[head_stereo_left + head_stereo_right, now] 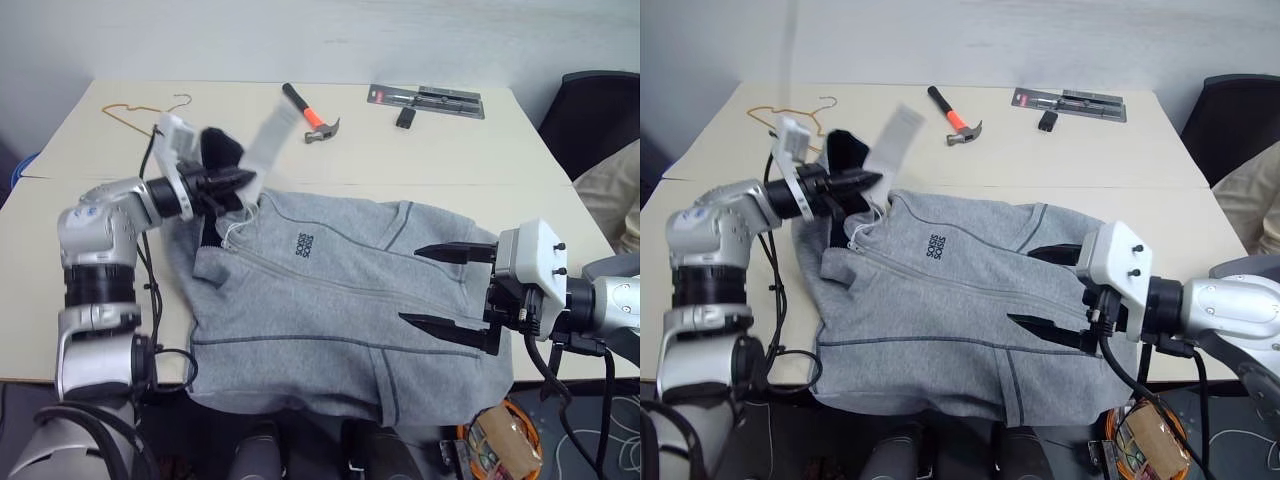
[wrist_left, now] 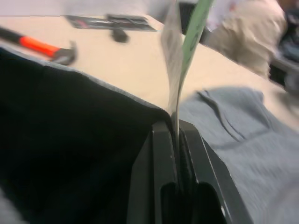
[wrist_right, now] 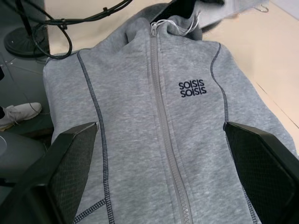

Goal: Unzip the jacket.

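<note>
The light grey jacket (image 1: 330, 300) lies on its back on the table, zipped, hood toward my left arm. Its front zipper (image 3: 161, 121) runs from the collar past the dark chest logo (image 1: 303, 244). At the collar, beside the dark hood lining (image 2: 70, 140), my left gripper (image 1: 245, 182) is shut on a white and green paper hang tag (image 2: 180, 56). The tag sticks up from between the fingers (image 2: 161, 154). My right gripper (image 1: 445, 290) hovers open over the jacket's lower part, one finger on each side of the zipper line, holding nothing.
Behind the jacket on the beige table (image 1: 450, 150) lie a hammer with an orange grip (image 1: 310, 115), a wire hanger (image 1: 140, 110), a packaged tool (image 1: 428, 98) and a small black item (image 1: 405, 117). A dark chair (image 1: 600, 110) and a seated person (image 1: 620, 200) are at the right.
</note>
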Robot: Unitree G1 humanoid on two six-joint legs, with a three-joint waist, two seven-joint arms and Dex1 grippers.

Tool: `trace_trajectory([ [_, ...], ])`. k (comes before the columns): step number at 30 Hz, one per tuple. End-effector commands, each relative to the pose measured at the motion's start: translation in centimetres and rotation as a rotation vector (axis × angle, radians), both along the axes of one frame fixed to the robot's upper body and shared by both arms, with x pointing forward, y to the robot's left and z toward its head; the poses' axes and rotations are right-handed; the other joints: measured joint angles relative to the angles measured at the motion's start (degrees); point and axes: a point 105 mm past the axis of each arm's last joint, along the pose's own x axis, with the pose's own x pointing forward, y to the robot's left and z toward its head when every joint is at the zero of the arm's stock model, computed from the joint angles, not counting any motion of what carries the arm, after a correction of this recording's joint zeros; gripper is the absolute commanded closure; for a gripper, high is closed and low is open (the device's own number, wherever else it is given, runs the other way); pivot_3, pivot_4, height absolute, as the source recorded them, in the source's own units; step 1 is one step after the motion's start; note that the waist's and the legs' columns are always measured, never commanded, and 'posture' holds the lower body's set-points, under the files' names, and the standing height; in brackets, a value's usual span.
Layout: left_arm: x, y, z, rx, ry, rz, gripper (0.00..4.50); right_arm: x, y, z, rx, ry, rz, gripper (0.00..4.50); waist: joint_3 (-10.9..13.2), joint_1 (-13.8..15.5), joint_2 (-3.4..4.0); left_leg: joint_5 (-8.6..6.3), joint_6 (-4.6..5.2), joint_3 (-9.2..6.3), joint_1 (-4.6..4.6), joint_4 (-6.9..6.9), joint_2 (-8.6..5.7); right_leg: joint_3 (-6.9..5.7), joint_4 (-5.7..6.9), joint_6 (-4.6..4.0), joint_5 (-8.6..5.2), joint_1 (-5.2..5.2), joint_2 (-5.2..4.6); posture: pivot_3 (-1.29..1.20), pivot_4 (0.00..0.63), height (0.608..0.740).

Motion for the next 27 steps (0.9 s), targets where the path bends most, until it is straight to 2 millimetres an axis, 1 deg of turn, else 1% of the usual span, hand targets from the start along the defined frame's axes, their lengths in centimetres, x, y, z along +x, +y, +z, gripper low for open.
trace_trajectory([
  [1,-2.4,-2.2,0.1,0.199,-0.178,-0.127,4.47,0.0,-0.2,0.6,-0.019,-0.035,0.004,0.0,0.0,0.0,0.0,0.0,0.0,0.0,0.01,0.01,0.0,0.0,-0.01,0.0,0.0,0.02,0.0,0.0,0.15,0.74],
  [2,-2.5,-2.5,-0.6,0.242,-0.196,-0.142,4.47,0.0,-0.2,0.6,-0.019,-0.036,0.003,0.0,0.0,0.0,0.01,0.0,0.0,0.0,0.06,0.0,-0.01,0.01,-0.03,0.0,0.0,0.07,0.0,0.0,0.15,0.74],
  [4,-2.7,-2.9,-1.5,0.265,-0.188,-0.182,4.47,0.1,-0.2,0.5,-0.018,-0.038,0.0,0.0,0.0,0.2,0.02,-0.01,0.01,0.0,0.11,0.0,-0.02,0.01,-0.07,0.0,0.0,0.14,-0.01,0.0,0.15,0.74],
  [5,-2.7,-3.0,-1.8,0.278,-0.189,-0.197,3.98,0.1,-0.2,0.5,-0.018,-0.039,-0.001,0.0,0.0,0.1,0.01,-0.01,0.02,0.0,0.11,0.0,-0.03,0.01,-0.07,0.0,0.0,0.15,-0.01,0.0,0.15,0.74],
  [6,-2.7,-3.1,-2.1,0.296,-0.191,-0.214,3.78,0.1,-0.1,0.5,-0.017,-0.04,-0.003,0.0,0.0,0.1,0.01,-0.01,0.03,0.0,0.09,0.0,-0.02,0.01,-0.07,0.0,0.0,0.14,-0.01,0.0,0.15,0.74],
  [7,-2.7,-3.1,-2.4,0.312,-0.2,-0.223,3.44,0.1,-0.1,0.5,-0.016,-0.04,-0.004,0.0,0.0,0.1,0.02,-0.02,0.04,0.0,0.09,0.0,-0.02,0.01,-0.09,0.0,0.0,0.14,0.0,0.0,0.15,0.74],
  [10,-1.5,-2.8,-2.7,0.365,-0.243,-0.179,2.53,0.1,-0.2,0.5,-0.014,-0.043,-0.017,0.0,0.0,0.1,0.02,-0.02,0.05,0.0,0.09,-0.04,-0.02,0.01,-0.13,0.0,0.0,0.13,0.01,0.0,0.15,0.74],
  [12,-0.6,-2.1,-2.8,0.387,-0.249,-0.133,1.93,0.2,-0.2,0.4,-0.015,-0.045,-0.024,0.0,0.0,0.1,0.02,-0.03,0.05,0.0,0.09,-0.03,-0.01,0.01,-0.14,0.0,0.0,0.13,0.01,0.0,0.15,0.74],
  [14,0.3,-0.9,-2.6,0.381,-0.238,-0.066,1.93,0.3,-0.3,0.2,-0.025,-0.051,-0.03,0.0,0.0,0.1,0.02,-0.03,0.06,0.0,0.09,-0.03,-0.01,0.0,-0.13,0.0,0.0,0.13,0.02,0.0,0.15,0.74],
  [16,1.1,0.8,-1.9,0.326,-0.206,0.016,1.93,0.4,-0.2,0.0,-0.032,-0.058,-0.033,0.0,0.0,-0.1,0.02,-0.03,0.06,0.0,0.08,-0.04,0.0,0.0,-0.13,0.0,0.0,0.12,0.02,0.0,0.15,0.74],
  [18,1.3,2.4,-1.0,0.247,-0.177,0.074,1.93,0.7,-0.1,-0.1,-0.04,-0.069,-0.036,0.0,0.0,-0.3,0.02,-0.03,0.07,0.0,0.08,-0.05,0.02,0.01,-0.12,0.0,0.0,0.09,0.04,0.0,0.15,0.74],
  [20,0.6,3.8,0.2,0.114,-0.114,0.093,1.93,1.2,0.0,-0.5,-0.067,-0.087,-0.042,0.0,0.0,-0.4,0.02,-0.03,0.06,0.0,0.08,-0.06,0.03,0.0,-0.12,-0.01,0.0,0.07,0.05,0.0,0.15,0.74],
  [21,0.1,4.8,0.7,0.044,-0.08,0.101,1.93,1.5,0.1,-0.8,-0.078,-0.095,-0.045,0.0,0.0,-0.4,0.02,-0.03,0.06,0.0,0.08,-0.06,0.04,0.0,-0.1,-0.01,0.0,0.06,0.05,0.0,0.15,0.74],
  [22,-0.1,6.2,0.7,-0.003,-0.04,0.15,1.93,1.8,0.3,-1.0,-0.085,-0.104,-0.044,0.0,0.0,-0.6,0.02,-0.03,0.06,0.0,0.06,-0.06,0.04,-0.01,-0.11,-0.01,-0.01,0.05,0.05,0.0,0.15,0.74],
  [23,-0.1,7.1,0.7,-0.028,-0.016,0.187,1.93,2.1,0.5,-1.1,-0.089,-0.11,-0.042,0.0,0.0,-0.7,0.02,-0.03,0.06,0.0,0.07,-0.05,0.04,0.0,-0.1,-0.01,-0.01,0.06,0.05,0.0,0.15,0.74],
  [26,1.2,12.1,-3.0,0.103,0.046,0.465,1.93,2.7,1.6,-0.8,-0.071,-0.132,-0.005,0.0,0.0,-0.9,0.06,-0.03,0.06,0.0,0.09,-0.05,0.03,0.0,-0.1,-0.01,-0.01,0.06,0.03,0.0,0.15,0.74],
  [27,1.4,13.0,-3.8,0.14,0.056,0.519,1.93,2.8,1.8,-0.7,-0.068,-0.137,0.002,0.0,0.0,-0.9,0.08,-0.03,0.06,0.0,0.11,-0.05,0.02,0.0,-0.08,-0.01,-0.01,0.07,0.02,0.0,0.15,0.74],
])
